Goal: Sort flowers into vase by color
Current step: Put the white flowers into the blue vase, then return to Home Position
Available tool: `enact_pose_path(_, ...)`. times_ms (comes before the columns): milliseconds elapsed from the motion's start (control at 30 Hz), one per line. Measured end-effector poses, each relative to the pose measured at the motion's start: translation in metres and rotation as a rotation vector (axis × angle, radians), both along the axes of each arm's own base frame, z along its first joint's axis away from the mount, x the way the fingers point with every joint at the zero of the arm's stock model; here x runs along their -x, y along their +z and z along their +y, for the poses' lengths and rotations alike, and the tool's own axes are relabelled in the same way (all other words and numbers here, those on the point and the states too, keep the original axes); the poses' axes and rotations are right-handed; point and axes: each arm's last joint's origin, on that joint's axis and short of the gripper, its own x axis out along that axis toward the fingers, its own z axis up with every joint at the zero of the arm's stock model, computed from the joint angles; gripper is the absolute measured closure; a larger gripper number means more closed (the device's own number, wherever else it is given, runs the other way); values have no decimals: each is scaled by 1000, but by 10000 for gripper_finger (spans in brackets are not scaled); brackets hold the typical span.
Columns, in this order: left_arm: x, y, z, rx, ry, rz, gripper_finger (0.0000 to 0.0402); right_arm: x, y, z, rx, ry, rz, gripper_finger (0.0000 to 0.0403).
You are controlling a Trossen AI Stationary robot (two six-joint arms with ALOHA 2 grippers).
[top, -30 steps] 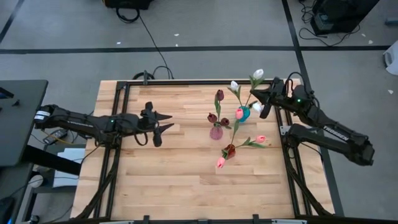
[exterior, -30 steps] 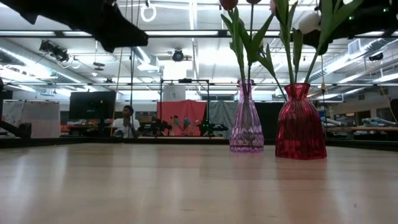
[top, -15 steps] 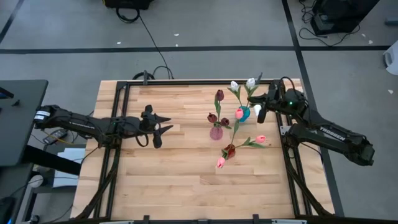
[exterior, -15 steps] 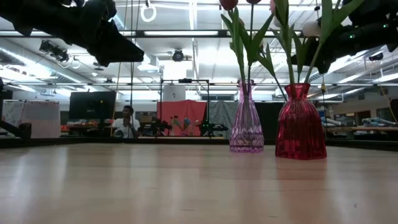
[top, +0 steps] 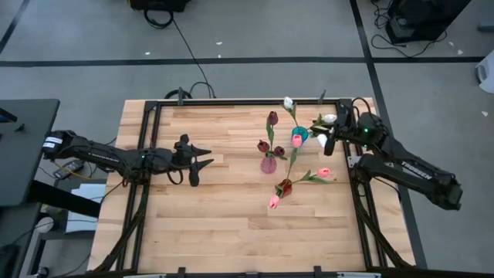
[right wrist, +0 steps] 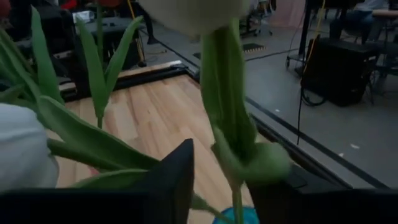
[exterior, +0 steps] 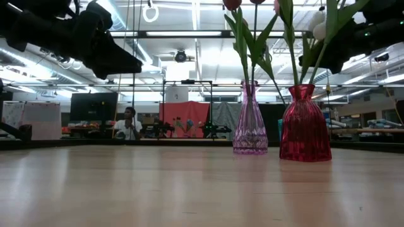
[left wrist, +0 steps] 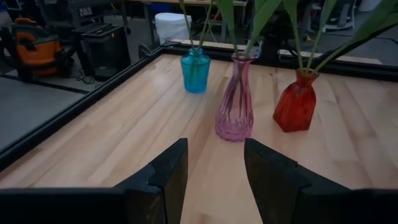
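HIGH: white flower [top: 329, 119] between right fingers [top: 327, 130] above blue vase [top: 299, 137], far right of bench [top: 216, 208] | LEFT WRIST: left fingers [left wrist: 214, 163] apart, empty | RIGHT WRIST: grip state undeterminable; stem [right wrist: 227, 112] light, bendy, grasp mid-stem.

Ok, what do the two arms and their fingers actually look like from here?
Both arms are dark, nearly black, slim and jointed. The right arm carries white lettering along its forearm and a small green light near the wrist. The left arm has a white band near its base and a green light midway. The left gripper has two broad, flat, matte dark fingers; the right gripper is equally dark.
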Motion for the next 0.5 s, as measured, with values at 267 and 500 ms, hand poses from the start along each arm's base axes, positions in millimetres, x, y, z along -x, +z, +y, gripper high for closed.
enact_pose_path(267, -1, 8, -1, -13, -11, -74, 238, 4, -1, 4, -49, 20, -5, 206)
enact_pose_path(500, 1, 10, -1, -19, -31, -80, 239, 16, 20, 10, -135, -84, 110, 204)
